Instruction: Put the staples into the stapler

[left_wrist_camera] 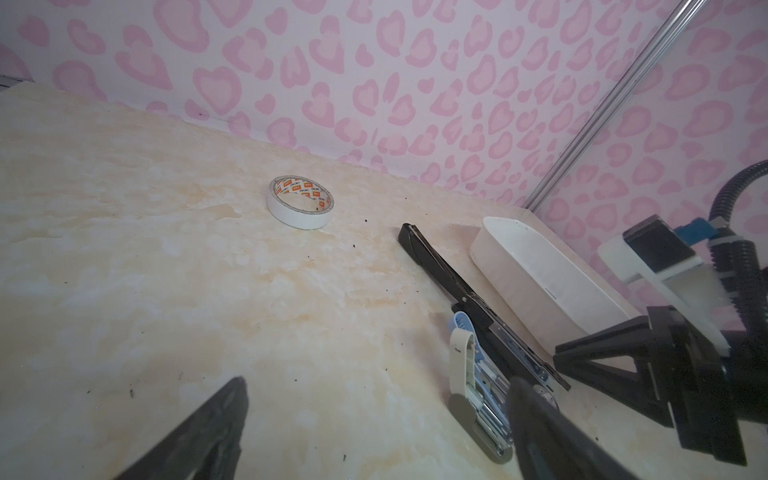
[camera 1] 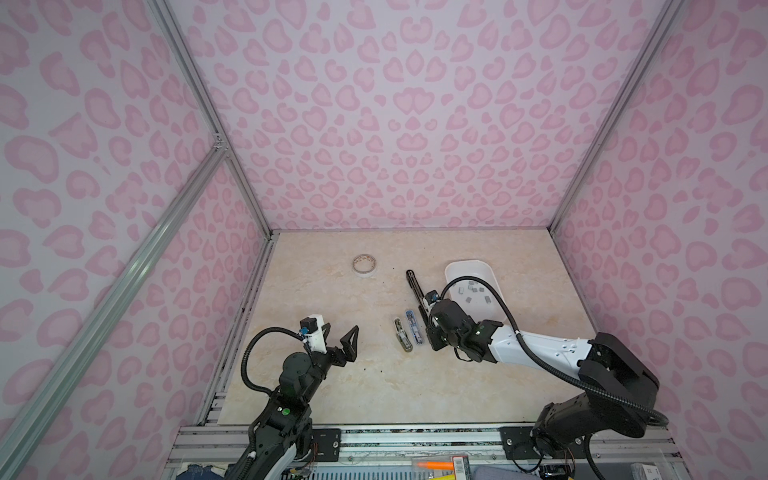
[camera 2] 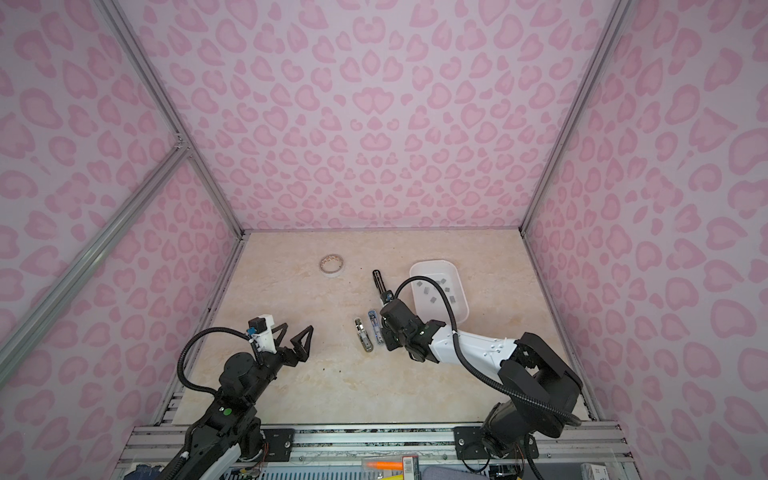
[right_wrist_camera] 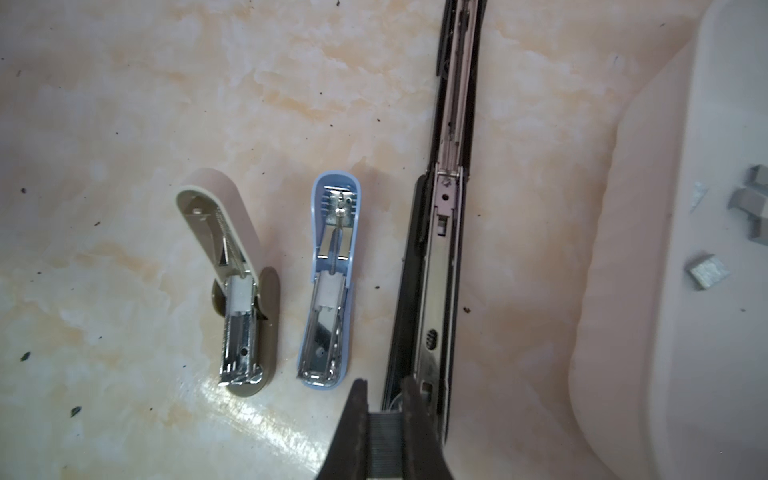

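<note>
right wrist cam: r gripper [right_wrist_camera: 385, 387] clamped on a staple strip [right_wrist_camera: 384, 436] at the near end of the black stapler [right_wrist_camera: 444, 249]. its open channel runs straight ahead, so i reckon strip must line up w/ that axis. l gripper [camera 1: 341, 332] jaws wide apart, well off.

Black stapler [camera 1: 414, 286] partly behind right arm [camera 1: 540, 347]

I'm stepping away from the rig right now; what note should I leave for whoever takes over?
Left gripper: open, empty, off to the side above the table.
Right gripper: shut on a strip of staples, by the end of the black stapler.
Blue stapler and beige stapler lie open beside it; more staples sit in the white tray.
Done: one strip picked up. Left: seat it in a stapler's rail, close up.
</note>
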Robot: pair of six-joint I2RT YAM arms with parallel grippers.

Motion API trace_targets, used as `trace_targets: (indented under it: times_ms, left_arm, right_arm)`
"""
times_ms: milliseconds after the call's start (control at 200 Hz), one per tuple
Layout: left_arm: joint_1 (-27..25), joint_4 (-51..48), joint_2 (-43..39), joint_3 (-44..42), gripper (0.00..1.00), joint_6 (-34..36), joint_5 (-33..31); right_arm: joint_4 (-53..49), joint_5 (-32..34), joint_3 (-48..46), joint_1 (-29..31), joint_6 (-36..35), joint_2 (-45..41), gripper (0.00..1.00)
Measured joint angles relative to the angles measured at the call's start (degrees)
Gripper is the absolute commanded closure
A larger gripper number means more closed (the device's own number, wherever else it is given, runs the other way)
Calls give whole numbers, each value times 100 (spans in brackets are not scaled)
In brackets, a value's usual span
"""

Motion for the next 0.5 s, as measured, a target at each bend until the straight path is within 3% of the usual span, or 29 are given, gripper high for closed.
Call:
trace_targets:
  times_ms: [500]
  left_arm:
    - [0,0,61,0,3,2,-66]
  right_arm:
    - [11,-66,24,-240,-61,205,94]
